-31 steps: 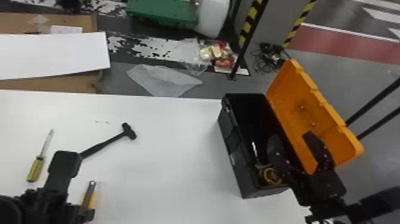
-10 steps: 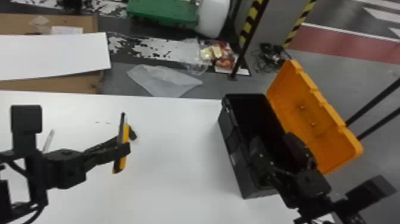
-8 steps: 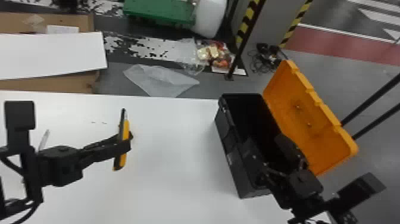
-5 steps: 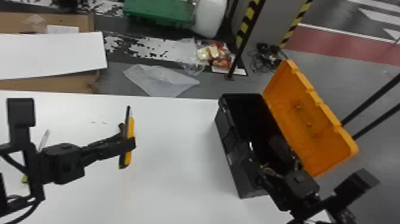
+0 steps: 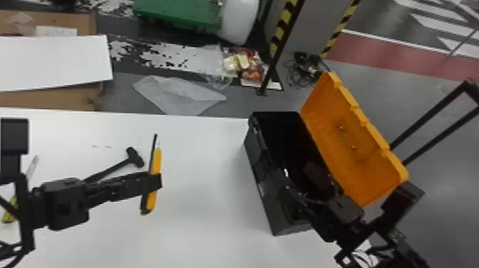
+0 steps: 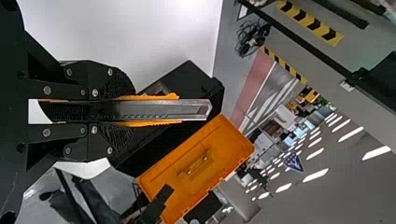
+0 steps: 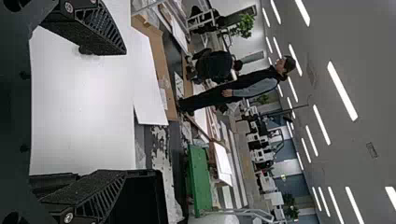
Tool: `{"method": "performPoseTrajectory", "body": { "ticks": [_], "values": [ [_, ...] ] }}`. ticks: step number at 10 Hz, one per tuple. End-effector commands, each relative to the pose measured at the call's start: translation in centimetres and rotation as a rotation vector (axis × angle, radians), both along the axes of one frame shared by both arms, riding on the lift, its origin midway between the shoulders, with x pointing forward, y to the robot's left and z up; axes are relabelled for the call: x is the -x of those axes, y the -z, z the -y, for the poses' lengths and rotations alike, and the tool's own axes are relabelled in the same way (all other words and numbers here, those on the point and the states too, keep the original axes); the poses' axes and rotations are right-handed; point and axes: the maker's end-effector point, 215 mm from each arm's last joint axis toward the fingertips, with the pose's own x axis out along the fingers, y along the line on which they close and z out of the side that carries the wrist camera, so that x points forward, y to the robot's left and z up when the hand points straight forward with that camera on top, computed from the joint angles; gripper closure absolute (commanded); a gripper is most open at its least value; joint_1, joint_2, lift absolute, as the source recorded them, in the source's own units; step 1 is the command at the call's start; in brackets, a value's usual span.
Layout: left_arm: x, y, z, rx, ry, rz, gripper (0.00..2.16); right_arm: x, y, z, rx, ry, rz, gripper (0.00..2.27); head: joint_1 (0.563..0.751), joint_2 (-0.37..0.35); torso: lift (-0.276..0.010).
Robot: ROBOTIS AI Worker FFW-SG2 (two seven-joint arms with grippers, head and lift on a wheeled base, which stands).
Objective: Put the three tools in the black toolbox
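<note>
Presently, none packed, three to go: my left fingers point(image 5: 123, 186) pinch the utility knife point(image 5: 156, 165) above the bench point(image 5: 199, 221).
Slim, yellow and black, it has a flat metal blade guide; the matte black hammer point(image 5: 134, 157) and part-hidden, yellow-handled screwdriver point(image 5: 9, 212) lie loose. My ribbed right fingers point(image 7: 95, 30) are spread at the boxy black toolbox point(image 5: 264, 180), its orange lid point(image 5: 351, 146) open.
</note>
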Motion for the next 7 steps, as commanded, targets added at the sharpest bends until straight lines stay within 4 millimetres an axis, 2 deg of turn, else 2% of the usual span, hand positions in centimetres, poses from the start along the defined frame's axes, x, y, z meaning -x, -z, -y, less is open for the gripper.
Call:
{"method": "performPoseTrajectory", "body": {
  "ticks": [1,4,6,7],
  "values": [
    [1.2,0.4,0.9,0.01,0.044,-0.04,1.0,-0.5,0.0,0.4,0.007,0.001,-0.004,0.09,0.695,-0.331,-0.055],
    [3.1,0.8,3.5,0.009,0.129,-0.062,1.0,-0.3,2.0,-0.6,-0.02,-0.065,-0.1,0.09,0.695,-0.35,-0.055],
    [3.9,1.2,4.8,-0.003,0.162,-0.068,1.0,-0.6,2.6,-0.7,-0.029,-0.093,-0.149,0.09,0.695,-0.35,-0.055],
    [4.4,1.7,5.5,-0.026,0.185,-0.077,1.0,-0.5,3.6,-1.2,-0.049,-0.129,-0.214,0.09,0.695,-0.35,-0.055]
  ]
}}
